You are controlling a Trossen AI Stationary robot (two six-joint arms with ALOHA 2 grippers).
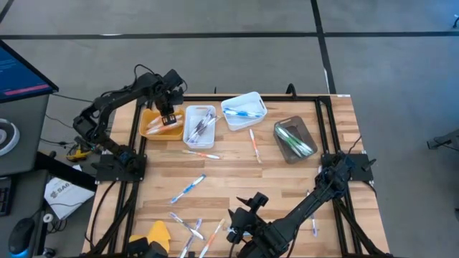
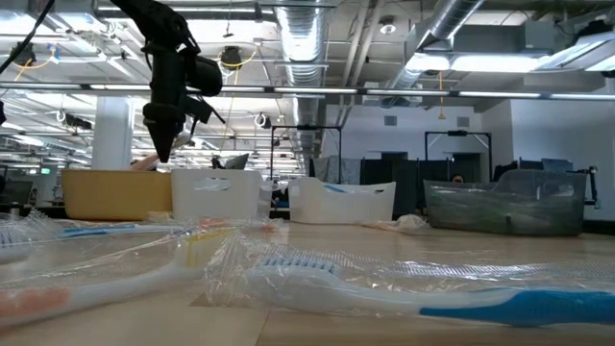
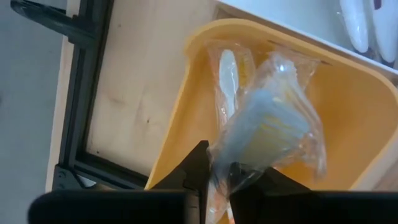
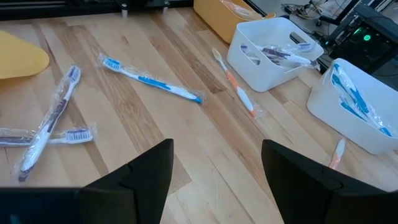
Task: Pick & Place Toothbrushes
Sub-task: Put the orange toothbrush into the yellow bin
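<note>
Left gripper (image 3: pixel 214 180) is pinched on a wrapped toothbrush (image 3: pixel 267 127) over the orange bin (image 3: pixel 348 106). Looks light and stiff, wrapper's slippery, so grab mid-handle. Right gripper (image 4: pixel 217 168) gapes over the worktop (image 4: pixel 186 130).

Left hand (image 1: pixel 169 119) pinched nearly closed; right hand (image 4: pixel 214 165) spread wide.
</note>
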